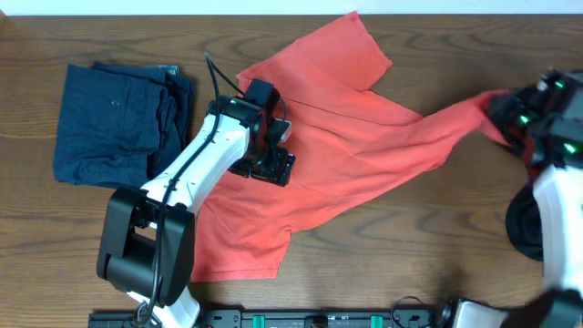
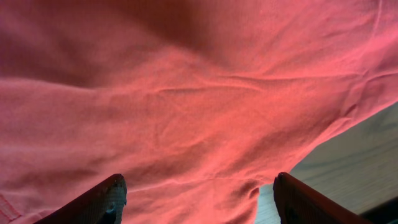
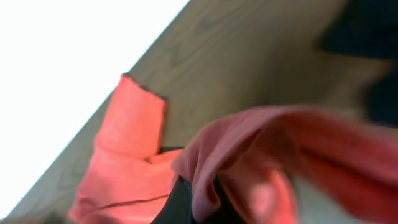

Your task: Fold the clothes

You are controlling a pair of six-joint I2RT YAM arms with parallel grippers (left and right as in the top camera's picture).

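The coral-red T-shirt point(image 1: 346, 155) lies spread and wrinkled across the middle of the wooden table point(image 1: 410, 237). My left gripper point(image 1: 269, 164) hovers over its left half. In the left wrist view that gripper point(image 2: 199, 199) is open, both fingers point(image 2: 106, 200) wide apart just above the red cloth point(image 2: 186, 93), holding nothing. At the far right my right gripper point(image 1: 506, 114) is shut on a pulled-out, bunched end of the shirt, which stretches taut toward it. The right wrist view shows the red fabric point(image 3: 261, 149) pinched in the dark jaws of this gripper point(image 3: 202, 199), blurred.
A dark navy garment point(image 1: 118, 123) lies folded at the table's left. The table's far edge point(image 3: 149, 56) runs close behind a sleeve point(image 3: 127, 124). Bare wood point(image 2: 354, 155) shows beside the shirt's hem. A black round thing point(image 1: 524, 228) sits at the right.
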